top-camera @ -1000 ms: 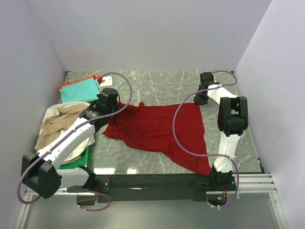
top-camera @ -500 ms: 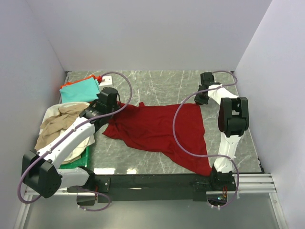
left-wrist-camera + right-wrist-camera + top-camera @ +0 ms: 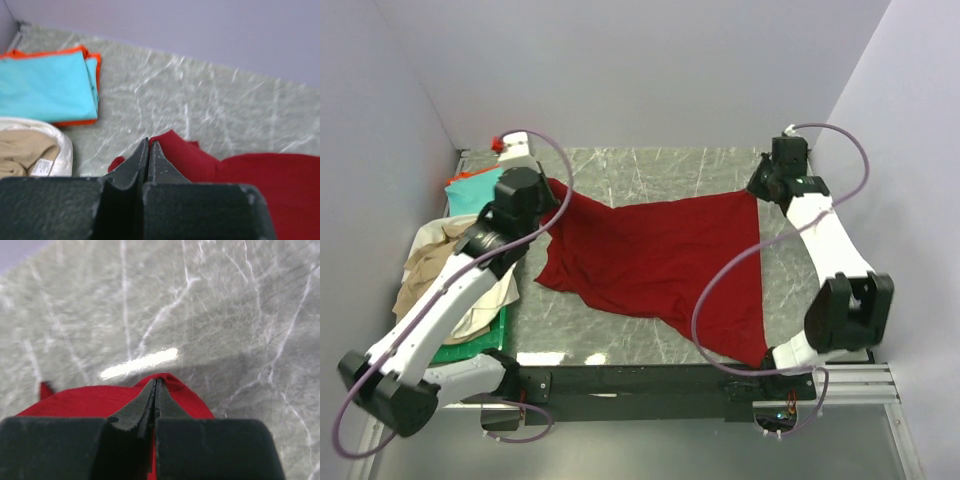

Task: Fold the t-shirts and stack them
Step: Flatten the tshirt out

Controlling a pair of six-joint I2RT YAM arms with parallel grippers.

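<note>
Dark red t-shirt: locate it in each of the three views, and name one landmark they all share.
Top external: the dark red t-shirt lies spread across the middle of the grey marbled table, from far left to the near right edge.
Left wrist: lower right, one corner pinched in the left gripper.
Right wrist: bottom centre and left, a corner pinched in the right gripper.
Shared landmark: that grey marbled table, visible in all three.

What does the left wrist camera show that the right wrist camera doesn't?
Left wrist only: the folded teal t-shirt lying on an orange t-shirt, a beige t-shirt, the left gripper. Right wrist only: the right gripper, a bright glare on the table. Both: shut jaws pinching the dark red t-shirt over the table.
</note>
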